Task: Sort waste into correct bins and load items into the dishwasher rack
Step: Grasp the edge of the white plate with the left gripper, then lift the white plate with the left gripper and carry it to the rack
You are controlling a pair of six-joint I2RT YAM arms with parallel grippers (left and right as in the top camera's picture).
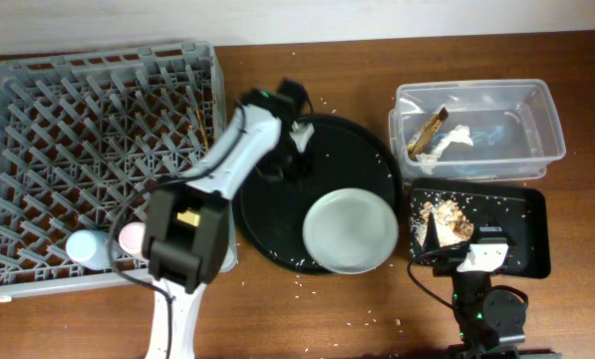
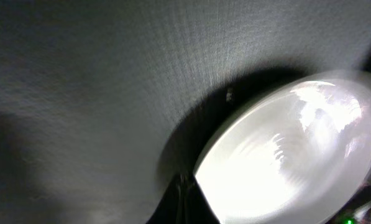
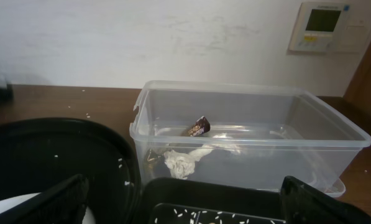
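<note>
The grey dishwasher rack (image 1: 38, 110) holds the chopsticks (image 1: 205, 122), a pink cup (image 1: 131, 237) and a light-blue cup (image 1: 85, 246). The grey-green plate (image 1: 350, 231) lies on the round black tray (image 1: 362, 150); it shows blurred in the left wrist view (image 2: 291, 155). My left gripper (image 1: 283, 160) is low over that tray, up-left of the plate, its fingers (image 2: 185, 202) together and empty. The clear tub (image 1: 541, 120) holds the wrapper (image 1: 427, 128) and tissue (image 1: 450, 142). The black rectangular tray (image 1: 526, 214) holds food scraps (image 1: 446, 221). My right gripper (image 3: 185, 205) is open above it. The yellow bowl is mostly hidden behind my left arm.
White rice grains are scattered on the wooden table (image 1: 307, 299) and in both trays. The right wrist view shows the tub (image 3: 253, 124) with the wrapper (image 3: 197, 127) and tissue (image 3: 185, 163), and a wall with a thermostat (image 3: 325, 25) behind.
</note>
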